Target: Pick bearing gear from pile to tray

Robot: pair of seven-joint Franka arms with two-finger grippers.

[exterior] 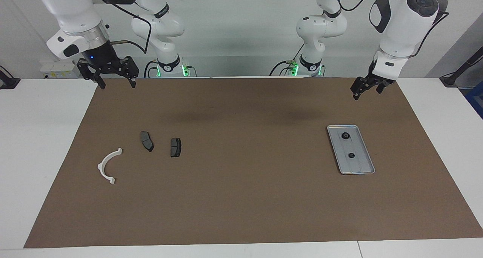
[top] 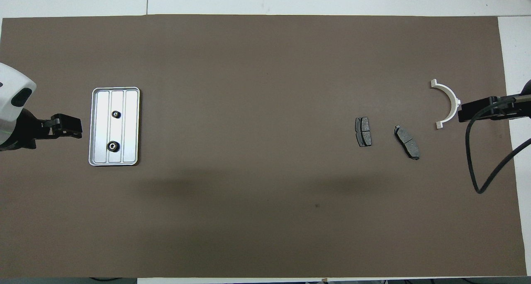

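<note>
Left gripper [exterior: 368, 90] raised over the brown mat [exterior: 241, 197] at the left arm's end, jaws spread, nothing in them; flat silver-grey metal tray with low rim [exterior: 365, 168] lies on the mat below and near it, not touched. Two small black round bearing gears in the tray: one [exterior: 345, 136] at the tray end nearer the robots, the other [exterior: 351, 155] about mid-tray, apart from each other. Right gripper [exterior: 117, 83] raised over the mat's edge at the right arm's end, fingers wide apart, empty. Rest of the pile on the mat below it: white half-ring plastic bracket [exterior: 108, 165], then two dark grey brake pads, one [exterior: 146, 141] beside the bracket, the second [exterior: 175, 147] just beside that toward the mat's middle, none touching. White table [exterior: 37, 145] shows around the mat.
</note>
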